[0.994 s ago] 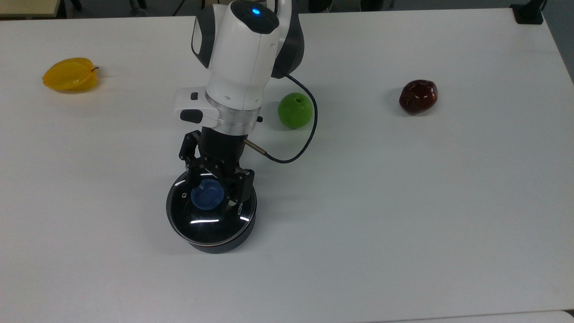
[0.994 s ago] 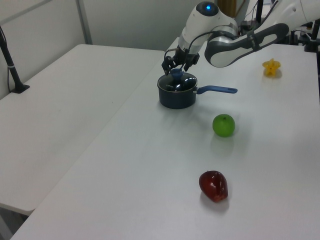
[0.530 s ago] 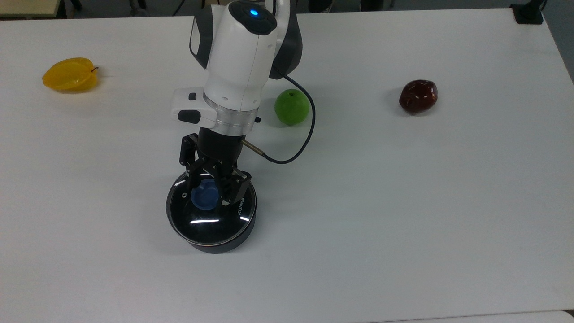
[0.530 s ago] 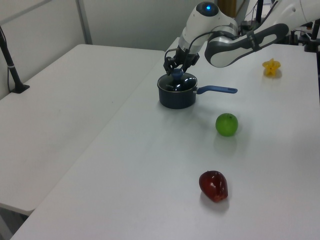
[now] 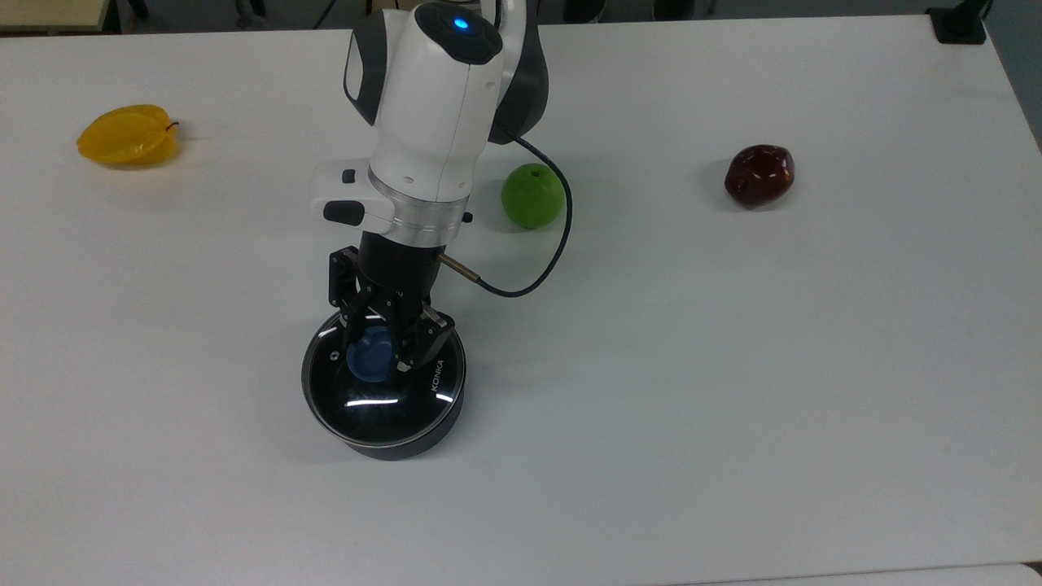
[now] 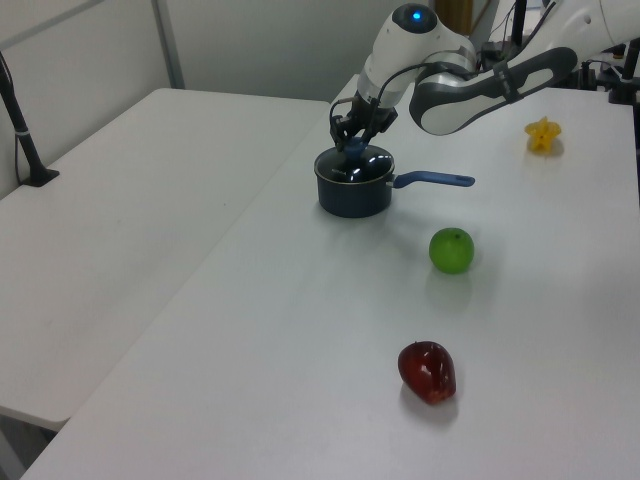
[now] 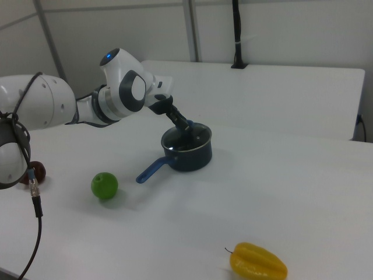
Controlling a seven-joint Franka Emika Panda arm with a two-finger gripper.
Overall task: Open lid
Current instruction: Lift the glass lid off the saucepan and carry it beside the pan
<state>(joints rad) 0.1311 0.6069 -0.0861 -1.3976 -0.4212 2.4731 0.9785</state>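
The round clear glass lid [image 5: 383, 387] with its metal rim and white "KONKA" lettering sits flat on the black saucepan [image 6: 352, 193], covering it, and its blue central knob [image 5: 370, 356] stands a little toward the top view's upper left of the glass. The black two-finger tool [image 5: 381, 352] of the white robot arm [image 5: 431, 106] comes down on that knob from above, its fingers [image 5: 413, 345] pressed against the knob's two sides, so it is clamped on the lid's knob. In the left view the saucepan's long blue handle [image 6: 432, 181] points toward the left view's right, toward the side the arm comes from. The pan rests on the white bench [image 5: 733, 366]. A green apple [image 5: 533, 196] lies near the arm's wrist, at the top view's upper right of the pan, beside a black cable [image 5: 537, 268] that loops from the wrist. Well apart, a dark red apple [image 5: 759, 175] lies toward the top view's right, and a yellow starfruit [image 5: 128, 135] toward the top view's left.
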